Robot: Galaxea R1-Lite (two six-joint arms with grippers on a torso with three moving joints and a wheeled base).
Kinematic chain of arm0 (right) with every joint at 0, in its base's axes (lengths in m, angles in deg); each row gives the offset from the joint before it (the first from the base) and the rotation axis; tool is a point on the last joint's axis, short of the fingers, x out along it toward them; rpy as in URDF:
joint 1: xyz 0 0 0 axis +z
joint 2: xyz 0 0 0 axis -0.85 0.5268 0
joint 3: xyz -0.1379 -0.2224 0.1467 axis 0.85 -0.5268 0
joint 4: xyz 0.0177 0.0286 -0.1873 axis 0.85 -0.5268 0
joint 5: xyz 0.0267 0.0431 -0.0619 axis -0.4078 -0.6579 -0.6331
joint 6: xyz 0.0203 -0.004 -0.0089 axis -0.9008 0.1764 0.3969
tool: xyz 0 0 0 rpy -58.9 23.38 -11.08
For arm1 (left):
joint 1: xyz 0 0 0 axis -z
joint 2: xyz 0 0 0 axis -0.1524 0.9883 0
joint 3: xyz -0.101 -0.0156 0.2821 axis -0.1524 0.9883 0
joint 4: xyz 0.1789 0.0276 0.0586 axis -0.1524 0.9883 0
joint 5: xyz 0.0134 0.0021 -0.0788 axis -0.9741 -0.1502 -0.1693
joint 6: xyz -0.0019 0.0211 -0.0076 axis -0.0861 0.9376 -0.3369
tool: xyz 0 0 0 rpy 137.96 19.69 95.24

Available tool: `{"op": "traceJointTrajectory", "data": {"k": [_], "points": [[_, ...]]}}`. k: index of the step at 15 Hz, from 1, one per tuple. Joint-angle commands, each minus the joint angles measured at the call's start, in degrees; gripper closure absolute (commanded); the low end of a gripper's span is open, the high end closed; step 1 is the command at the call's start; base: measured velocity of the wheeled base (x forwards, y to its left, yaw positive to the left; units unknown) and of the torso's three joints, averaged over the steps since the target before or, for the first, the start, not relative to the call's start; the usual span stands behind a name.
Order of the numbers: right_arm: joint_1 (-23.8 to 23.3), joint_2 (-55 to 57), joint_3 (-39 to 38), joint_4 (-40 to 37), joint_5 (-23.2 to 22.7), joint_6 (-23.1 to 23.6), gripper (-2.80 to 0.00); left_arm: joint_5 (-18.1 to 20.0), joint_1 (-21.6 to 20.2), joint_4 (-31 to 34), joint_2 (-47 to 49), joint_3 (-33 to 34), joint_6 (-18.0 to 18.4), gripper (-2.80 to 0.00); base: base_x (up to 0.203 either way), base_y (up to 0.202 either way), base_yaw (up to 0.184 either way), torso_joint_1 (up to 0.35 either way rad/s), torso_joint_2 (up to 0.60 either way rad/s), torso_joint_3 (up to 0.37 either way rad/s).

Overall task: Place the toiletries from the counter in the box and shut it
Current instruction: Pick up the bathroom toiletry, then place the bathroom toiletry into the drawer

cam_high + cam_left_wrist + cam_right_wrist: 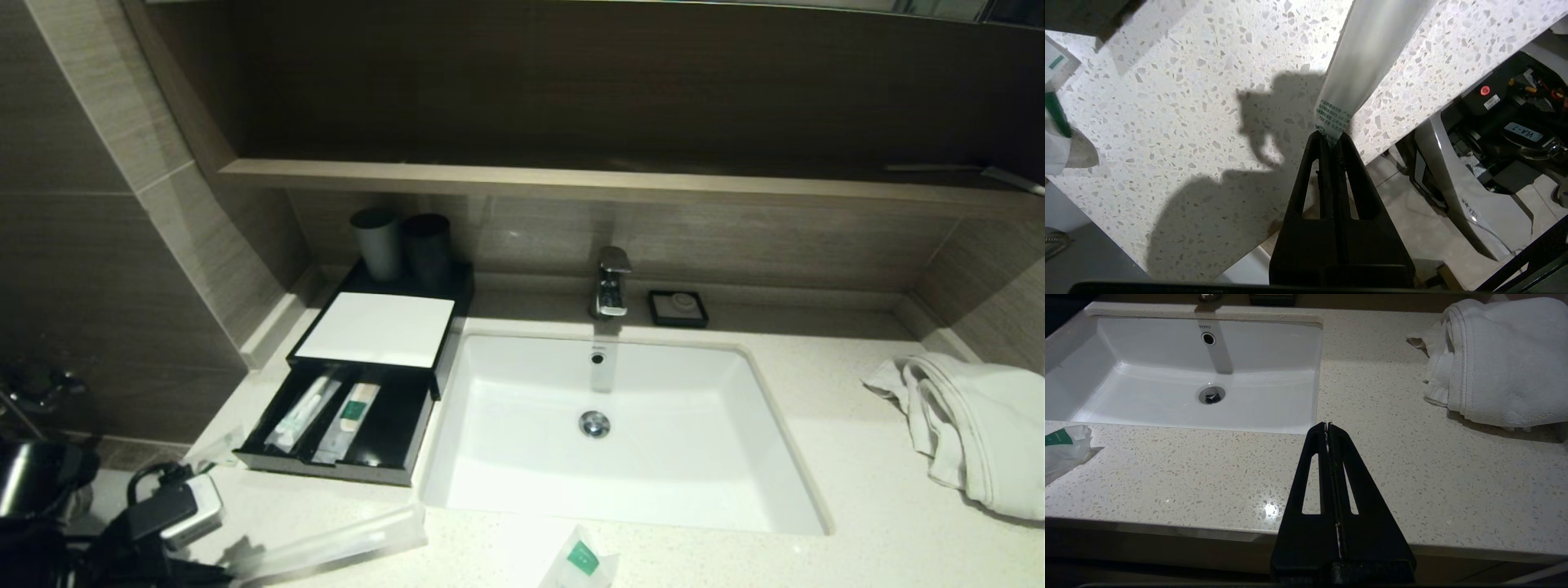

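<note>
My left gripper (1331, 139) is shut on one end of the long toothbrush pack (1367, 49) at the counter's (1188, 122) front left edge. In the head view the pack (335, 543) lies slanted in front of the box, and the gripper (222, 567) is at its left end. The black box (375, 328) has its drawer (331, 465) pulled open with two packets (306, 412) (353, 416) inside. A short sachet with a green mark (584, 562) lies on the counter's front edge and also shows in the right wrist view (1063, 447). My right gripper (1327, 425) is shut and empty above the counter's front, right of the sink.
The white sink (735, 506) fills the counter's middle, with the faucet (611, 282) and a small black soap dish (678, 308) behind it. Two dark cups (404, 241) stand on the back of the box. A white towel (976, 425) lies at the right. A wooden shelf (571, 181) runs above.
</note>
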Motion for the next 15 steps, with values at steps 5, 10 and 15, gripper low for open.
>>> {"op": "traceJointTrajectory", "data": {"k": [5, 10, 15], "points": [[0.0, 0.0, 0.0, 0.0, 0.0, 0.0, 0.0, 1.4, 0.0, 0.1, -1.1, -3.6, -7.2, 0.0, 0.0, 0.0, 0.0, 0.0, 0.0, 0.0], [0.0, 0.0, 0.0, 0.0, 0.0, 0.0, 0.0, 2.4, 0.1, 11.4, -6.7, -12.7, -18.8, 0.0, 0.0, 0.0, 0.0, 0.0, 0.0, 0.0], [0.0, 0.0, 0.0, 0.0, 0.0, 0.0, 0.0, 5.0, 0.1, 27.0, -10.5, -23.6, -29.1, 0.0, 0.0, 0.0, 0.0, 0.0, 0.0, 0.0]]}}
